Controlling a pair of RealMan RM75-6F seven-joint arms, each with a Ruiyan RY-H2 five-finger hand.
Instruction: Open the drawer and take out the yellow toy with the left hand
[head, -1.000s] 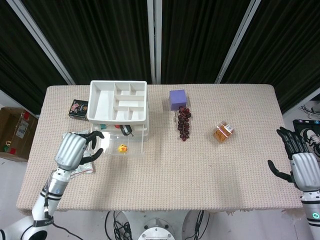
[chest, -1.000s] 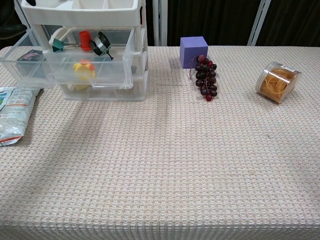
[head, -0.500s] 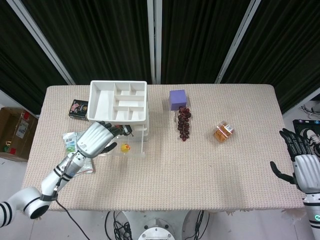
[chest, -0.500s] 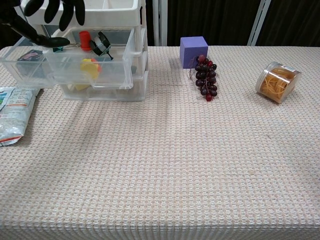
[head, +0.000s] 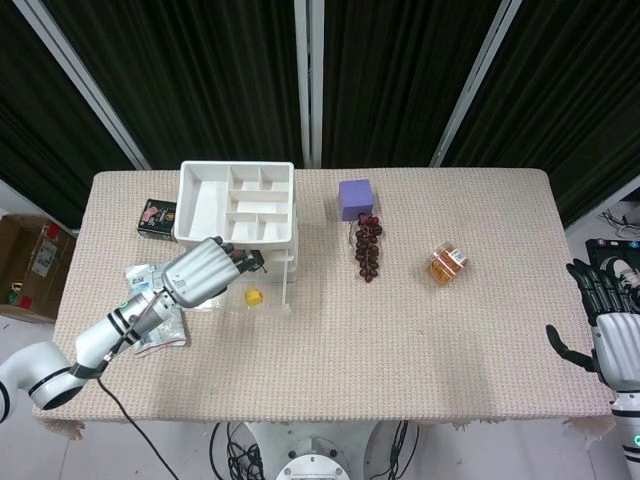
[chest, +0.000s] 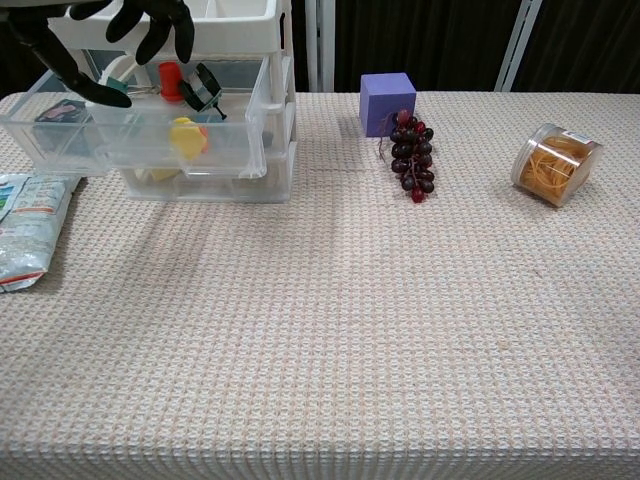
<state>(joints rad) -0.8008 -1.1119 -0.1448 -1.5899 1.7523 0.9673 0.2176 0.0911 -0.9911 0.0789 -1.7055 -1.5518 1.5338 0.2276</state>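
head: high, looking down | chest: low, close, forward | shared: table

toy in open drawer, grapes right, before cube

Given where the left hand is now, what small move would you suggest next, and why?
Probably lower the left hand into the open drawer and close its fingers around the yellow toy. The drawer is already pulled out, the toy lies loose inside it, and the hand hovers just above, holding nothing.
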